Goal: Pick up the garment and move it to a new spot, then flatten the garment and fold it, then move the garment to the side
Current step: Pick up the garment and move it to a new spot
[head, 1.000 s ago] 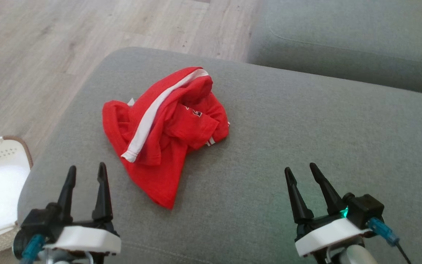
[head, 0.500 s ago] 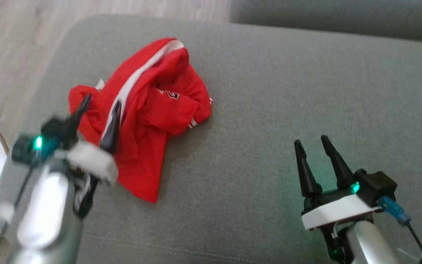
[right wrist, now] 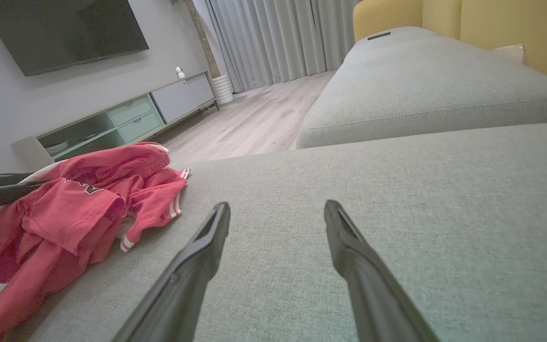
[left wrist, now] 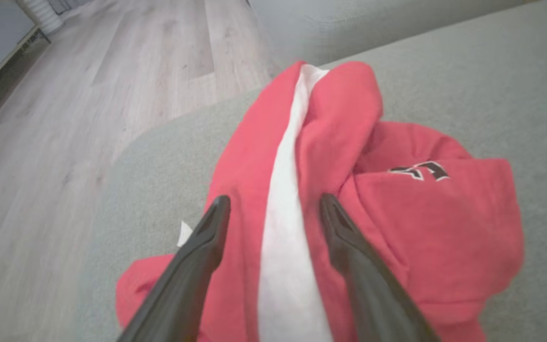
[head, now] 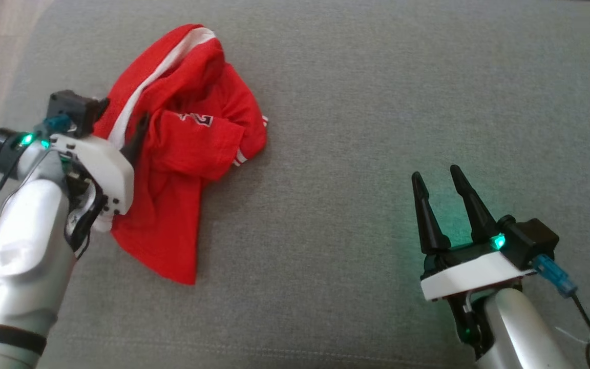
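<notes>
**Left claw comes up over the garment**

Head view: since a second ago the left arm has swung forward from the near edge of the sofa (head: 377, 102). The left claw (head: 123, 115) now hangs over the left half of the red garment (head: 187, 154). The camera has dipped too, so the garment's shift in the picture is not its own move. It lies crumpled toward the sofa's left side. Its long axis runs away from the robot, from the near hem to the far end of the white stripe (head: 172, 56). The right claw (head: 436, 174) has scarcely moved: it is spread, empty, and low over bare sofa, well apart to the garment's right.

Left wrist view: the left claw (left wrist: 274, 202) is spread wide, one finger on each side of the stripe (left wrist: 287, 190). The stripe runs on ahead in the direction the fingers point. The garment (left wrist: 397, 213) bulks to the right, with floor (left wrist: 88, 95) beyond the sofa's edge. Nothing is pinched, and I cannot tell whether the tips touch the cloth.

Right wrist view: the right claw (right wrist: 277, 206) is spread over bare sofa, with the garment (right wrist: 74, 209) well off to its left.

The left arm is plainly the nearer, so the pick looks to be its job. Dropping straight down and closing across the stripe should gather that fold.
</notes>
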Controlling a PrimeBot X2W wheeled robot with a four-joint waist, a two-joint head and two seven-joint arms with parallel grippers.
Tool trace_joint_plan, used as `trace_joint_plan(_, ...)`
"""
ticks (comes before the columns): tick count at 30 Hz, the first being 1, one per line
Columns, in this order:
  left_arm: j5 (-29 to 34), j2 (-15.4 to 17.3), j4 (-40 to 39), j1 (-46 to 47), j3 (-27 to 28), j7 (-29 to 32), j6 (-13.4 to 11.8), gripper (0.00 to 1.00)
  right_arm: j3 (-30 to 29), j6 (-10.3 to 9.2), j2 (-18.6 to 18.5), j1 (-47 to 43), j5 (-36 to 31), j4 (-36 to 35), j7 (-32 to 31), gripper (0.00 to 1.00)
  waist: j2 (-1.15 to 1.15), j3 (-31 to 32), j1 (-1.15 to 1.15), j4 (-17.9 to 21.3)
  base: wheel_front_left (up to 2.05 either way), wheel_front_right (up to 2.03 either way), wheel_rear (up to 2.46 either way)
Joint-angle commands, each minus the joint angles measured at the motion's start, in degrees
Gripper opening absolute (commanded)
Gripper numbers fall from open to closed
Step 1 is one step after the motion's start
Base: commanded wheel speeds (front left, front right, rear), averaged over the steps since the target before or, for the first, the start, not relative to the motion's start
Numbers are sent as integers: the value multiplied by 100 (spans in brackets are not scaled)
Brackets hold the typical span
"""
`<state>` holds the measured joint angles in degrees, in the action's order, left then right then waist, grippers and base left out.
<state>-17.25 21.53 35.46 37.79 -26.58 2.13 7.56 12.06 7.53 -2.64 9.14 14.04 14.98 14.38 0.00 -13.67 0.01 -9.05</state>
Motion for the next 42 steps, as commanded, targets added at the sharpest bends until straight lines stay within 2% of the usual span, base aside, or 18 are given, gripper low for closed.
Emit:
trace_joint_plan(1, 6, 281, -77, 305, 95, 3, -9, 100, 131, -4, -23, 177, 18, -196, 62, 100, 0, -32, -1, 53, 0, 0, 0)
trace_joint_plan(3, -152, 253, 23, 315, -44, 0, -9, 100, 117, -4, -23, 180, 27, -197, 62, 100, 0, -39, -1, 76, 0, 0, 0)
trace_joint_plan(4, -218, 249, 59, 319, -103, -1, -8, 73, 108, -4, -23, 179, 30, -195, 62, 100, 0, -35, -1, 82, 0, 0, 0)
trace_joint_plan(5, -280, 250, 84, 328, -143, -21, -8, 4, 100, -4, -23, 178, 33, -191, 62, 100, 0, -28, -1, 85, 0, 0, 0)
trace_joint_plan(6, -342, 253, 107, 335, -177, -47, -8, 0, 97, -4, -23, 178, 38, -183, 62, 100, 0, -18, -1, 89, 0, 0, 0)
trace_joint_plan(10, -563, 265, 84, 379, -195, -368, -8, 0, 117, -4, -23, 182, 62, -132, 62, 100, 0, 87, -1, 114, 0, 0, 0)
trace_joint_plan(16, -468, 319, -374, 453, -131, -1301, -78, 0, 108, -4, -23, 125, 81, -75, 62, 100, 0, 338, -1, 196, 0, 0, 0)
trace_joint_plan(22, -701, 103, -1213, 425, 119, -1598, -188, 0, 30, -4, -23, 30, 138, -49, 62, 100, 0, 553, -1, 259, 0, 0, 0)
trace_joint_plan(26, -814, -75, -1807, 391, 152, -1627, -232, 0, 50, -4, -23, 5, 170, -26, 62, 100, 0, 652, -1, 313, 0, 0, 0)
trace_joint_plan(29, -1021, -277, -2171, 333, 83, -1434, -222, 0, 95, -4, -23, -10, 199, -44, 62, 100, 0, 699, -1, 400, 0, 0, 0)
trace_joint_plan(33, -1493, -678, -2553, 387, 64, -1097, -219, 0, 129, -4, -23, 2, 232, -52, 62, 100, 0, 703, -1, 566, 0, 0, 0)
trace_joint_plan(38, -1648, -1038, -2646, 671, -38, -840, -313, 0, 167, -4, -23, 47, 260, -70, 62, 100, 0, 693, -1, 802, 0, 0, 0)
trace_joint_plan(42, -1585, -1268, -2538, 907, -168, -735, -433, 0, 334, -4, -23, 162, 316, -97, 62, 100, 0, 636, -1, 1189, 0, 0, 0)
